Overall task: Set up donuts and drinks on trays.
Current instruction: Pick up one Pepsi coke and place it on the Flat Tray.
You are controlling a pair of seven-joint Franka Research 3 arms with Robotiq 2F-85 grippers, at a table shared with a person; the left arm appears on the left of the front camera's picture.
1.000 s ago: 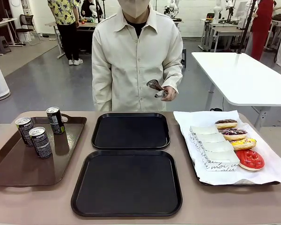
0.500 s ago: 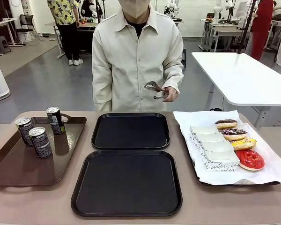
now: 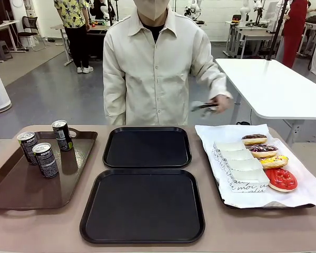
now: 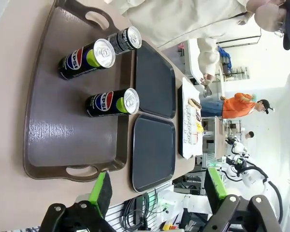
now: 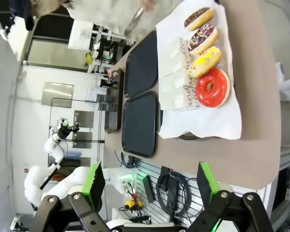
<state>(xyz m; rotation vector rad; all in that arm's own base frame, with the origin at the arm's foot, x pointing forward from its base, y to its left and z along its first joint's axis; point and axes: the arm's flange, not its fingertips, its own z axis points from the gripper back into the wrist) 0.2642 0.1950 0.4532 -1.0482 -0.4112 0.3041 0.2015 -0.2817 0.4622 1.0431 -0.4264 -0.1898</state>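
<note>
Near tray (image 3: 142, 205) & far tray (image 3: 147, 147): matte black. Side tray (image 3: 26, 184): brown. Cans (image 4: 111, 102): dark, silver tops, blue-red-lime labels. Choc donut (image 3: 254, 139) brown; sprinkled donut (image 3: 263, 151) choc w/ multicolour specks; yellow-iced donut (image 3: 274, 161); red-glazed donut (image 3: 280, 179). Boxes (image 3: 242, 168): white, black script. Paper liner (image 3: 305, 192) white. Table (image 3: 253, 229) tan. Left end effector (image 4: 159, 186) & right end effector (image 5: 150, 180): black, green pads.

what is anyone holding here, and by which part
The person's hand holds metal tongs by one end. The left gripper and right gripper are open and empty.
</note>
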